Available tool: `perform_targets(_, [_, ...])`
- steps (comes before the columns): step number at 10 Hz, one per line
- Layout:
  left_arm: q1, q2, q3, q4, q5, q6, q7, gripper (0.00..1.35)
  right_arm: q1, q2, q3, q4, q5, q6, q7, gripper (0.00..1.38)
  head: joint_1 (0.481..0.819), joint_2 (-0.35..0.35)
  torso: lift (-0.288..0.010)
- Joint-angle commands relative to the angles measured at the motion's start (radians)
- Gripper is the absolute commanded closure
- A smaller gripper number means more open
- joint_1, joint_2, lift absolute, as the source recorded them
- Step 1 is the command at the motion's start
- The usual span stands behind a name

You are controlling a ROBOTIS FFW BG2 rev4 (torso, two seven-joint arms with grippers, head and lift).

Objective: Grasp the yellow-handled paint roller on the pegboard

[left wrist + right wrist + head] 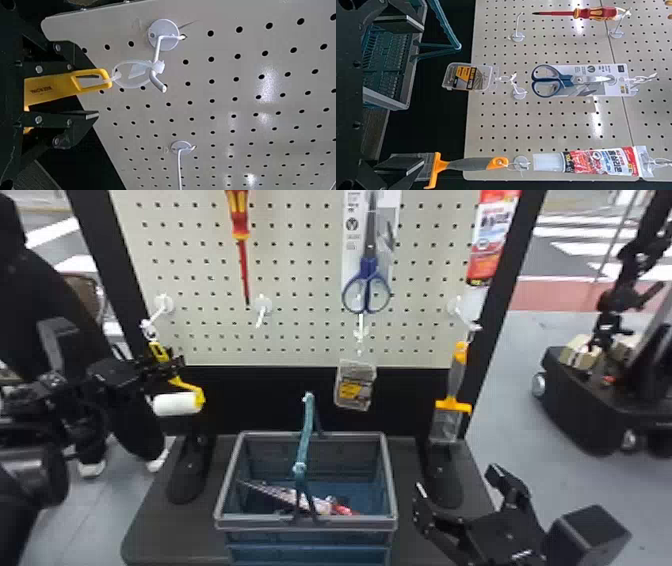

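Pinched in my left pincer (79,90), mid-left of the wrist frame, is the yellow-handled paint roller (47,89); farther on, its white plastic zip-tie loop (134,71) rings the white metal hook (157,55), so tugging sideways could snag it.

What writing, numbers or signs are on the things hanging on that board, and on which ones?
On the paint roller handle: dark print, too blurred to read.
On the scissors card: small text and symbols, too small to read.
On the tube: bold lettering on a red label, too blurred to quote.
On the small packet: yellow label, illegible.
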Motion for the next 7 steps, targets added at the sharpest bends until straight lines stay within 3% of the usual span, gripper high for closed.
perform_targets(1, [0.004, -0.003, 0.005, -0.003, 0.002, 0.0, 0.004, 1.2, 0.0, 0.0, -0.001, -0.001, 0.0, 0.001, 0.0, 0.12, 0.549, 0.0, -0.1])
perform_targets(7, [0.008, -0.009, 0.008, -0.005, 0.0, -0.001, 0.011, 1.2, 0.0, -0.001, -0.001, 0.001, 0.0, 0.007, 0.002, 0.13, 0.549, 0.0, -0.1])
